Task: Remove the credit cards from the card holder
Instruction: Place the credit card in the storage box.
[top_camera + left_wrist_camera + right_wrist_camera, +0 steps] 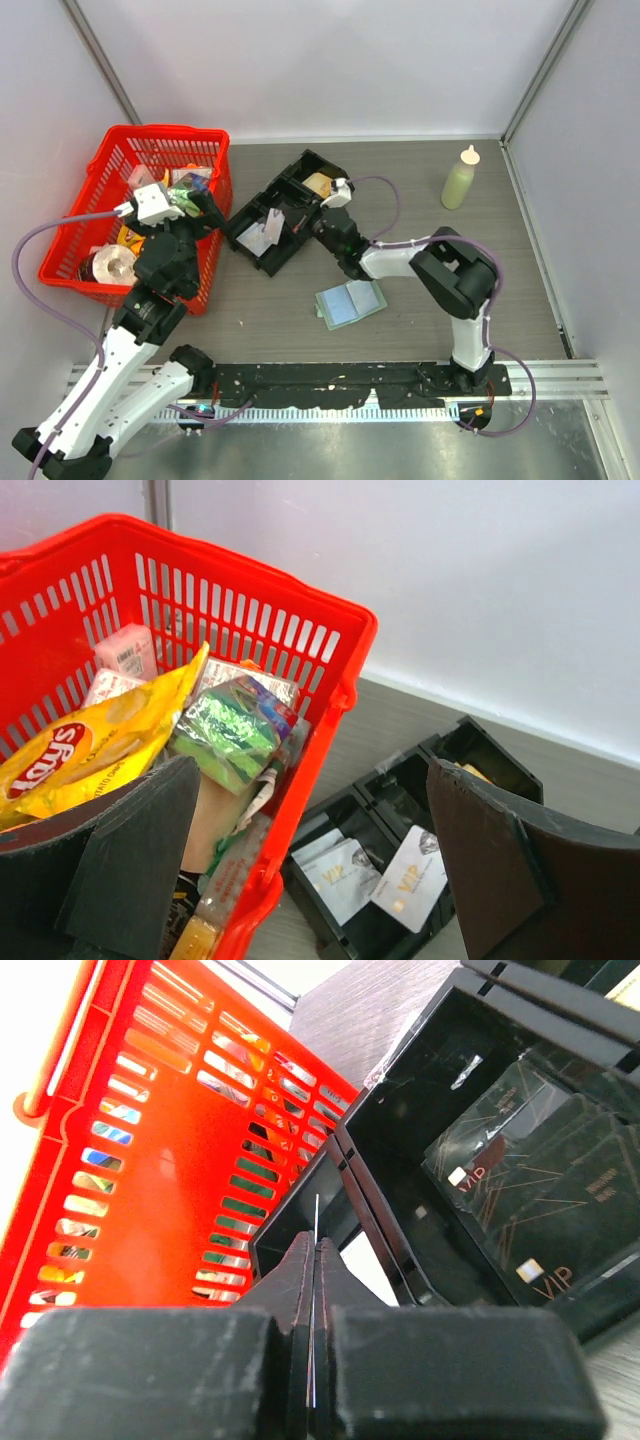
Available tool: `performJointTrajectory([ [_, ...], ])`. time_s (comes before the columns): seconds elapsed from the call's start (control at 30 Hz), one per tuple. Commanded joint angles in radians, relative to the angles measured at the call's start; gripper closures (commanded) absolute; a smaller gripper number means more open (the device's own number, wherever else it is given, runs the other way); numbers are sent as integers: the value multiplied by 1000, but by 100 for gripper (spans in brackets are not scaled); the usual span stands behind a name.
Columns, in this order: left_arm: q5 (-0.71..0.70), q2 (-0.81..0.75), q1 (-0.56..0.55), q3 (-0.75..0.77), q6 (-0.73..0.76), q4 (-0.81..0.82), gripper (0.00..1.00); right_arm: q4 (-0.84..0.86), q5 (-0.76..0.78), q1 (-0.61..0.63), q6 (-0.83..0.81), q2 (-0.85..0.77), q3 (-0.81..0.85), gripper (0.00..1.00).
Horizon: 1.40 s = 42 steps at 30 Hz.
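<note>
The pale green card holder [327, 310] lies open on the table in front of the black tray, with a pale blue credit card [357, 298] on it. My right gripper [293, 226] reaches over the tray. In the right wrist view it [315, 1250] is shut on a thin card [316, 1215] seen edge-on above a tray compartment. Two pale VIP cards [345, 877] [411, 875] lie in tray compartments; both show in the top view [267, 235]. My left gripper [205, 212] [315, 870] is open and empty, over the basket's right rim.
A black multi-compartment tray [300, 168] [470, 742] [400, 1110] holds dark VIP cards [520, 1175]. A red basket [120, 150] [300, 610] [150, 1160] full of snack packets stands left of it. A pale green squeeze bottle [459, 180] stands at the back right.
</note>
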Motion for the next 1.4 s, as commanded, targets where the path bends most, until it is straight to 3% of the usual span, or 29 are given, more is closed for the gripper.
performJointTrajectory([
  [0.0, -64, -14, 11, -8, 38, 112, 0, 94, 178, 56, -6, 80, 96, 99],
  [0.37, -44, -23, 61, -13, 20, 108, 0, 123, 303, 168, -103, 210, 196, 99],
  [0.77, -5, -12, 78, -11, 5, 101, 0, 126, 369, 185, -173, 187, 120, 71],
  [1.0, 21, 3, 78, -7, -3, 92, 0, 134, 366, 189, -270, 43, 9, 69],
  [1.13, 50, 12, 78, 1, -11, 78, 0, 67, 338, 186, -369, -93, -61, 57],
  [1.23, 93, 26, 78, 10, -17, 61, 0, -97, 303, 186, -445, -217, -94, 44],
  [1.37, 169, 57, 78, 29, -32, 40, 0, -319, 239, 182, -500, -363, -140, 36],
])
